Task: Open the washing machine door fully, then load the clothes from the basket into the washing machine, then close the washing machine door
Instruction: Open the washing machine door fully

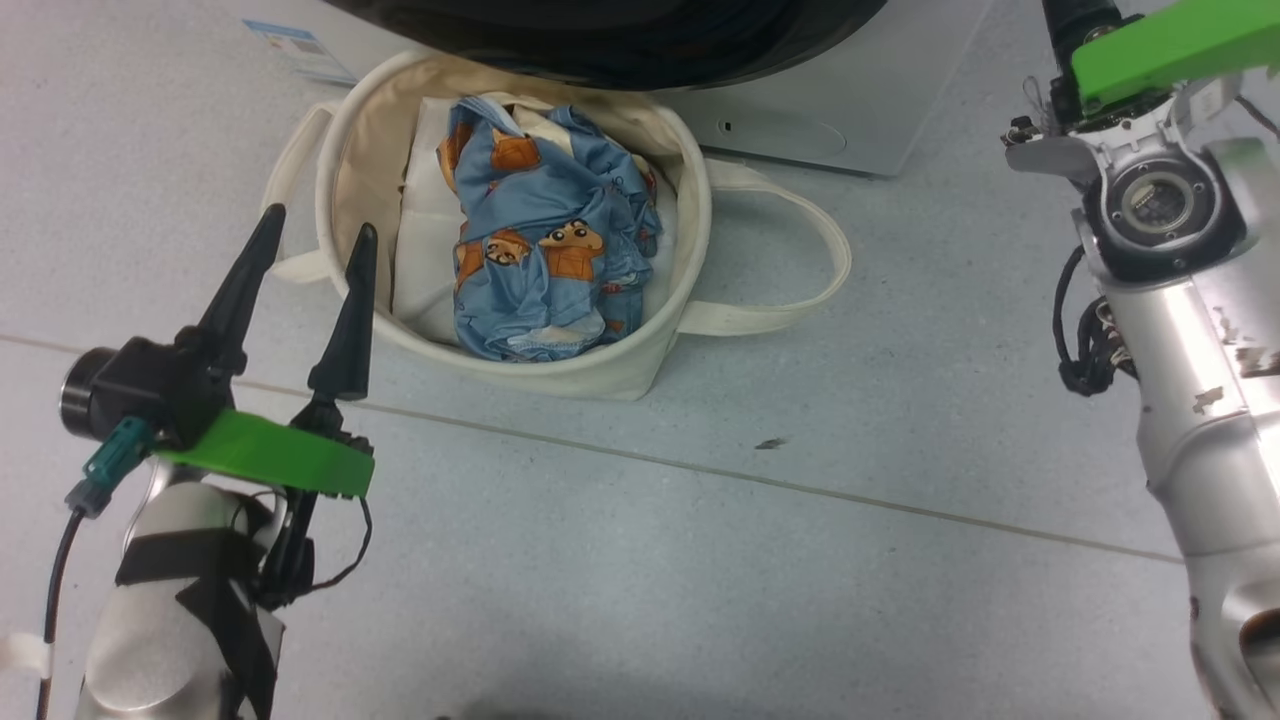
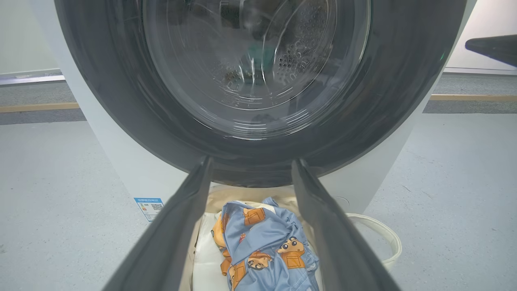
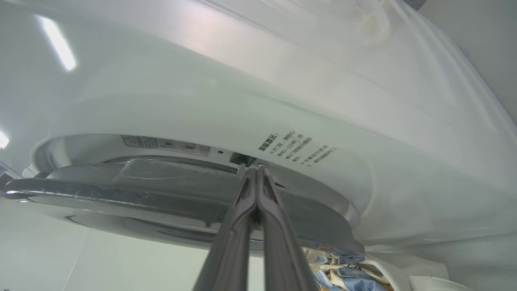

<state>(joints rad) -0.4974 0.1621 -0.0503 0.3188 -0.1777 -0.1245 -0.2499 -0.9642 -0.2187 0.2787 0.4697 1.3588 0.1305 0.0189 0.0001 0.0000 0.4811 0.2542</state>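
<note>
The cream basket [image 1: 520, 365] stands on the floor in front of the white washing machine [image 1: 850, 110], with the blue bear-print clothes [image 1: 545, 250] bunched inside. My left gripper [image 1: 320, 218] is open and empty beside the basket's left rim. Its wrist view looks between its fingers [image 2: 252, 161] at the black-rimmed washing machine door [image 2: 404, 81] and at the clothes [image 2: 266, 246] below. My right gripper [image 3: 255, 169] is shut with nothing in it. Its tips sit in the gap between the door's edge [image 3: 121, 194] and the machine's front [image 3: 282, 81], by a small dark latch slot.
A white padding cloth [image 1: 425, 240] lines the basket under the garment. One strap handle [image 1: 800, 250] loops out to the right on the grey floor. A blue label [image 2: 148, 207] sits low on the machine's left. My right forearm [image 1: 1200, 400] rises along the right edge.
</note>
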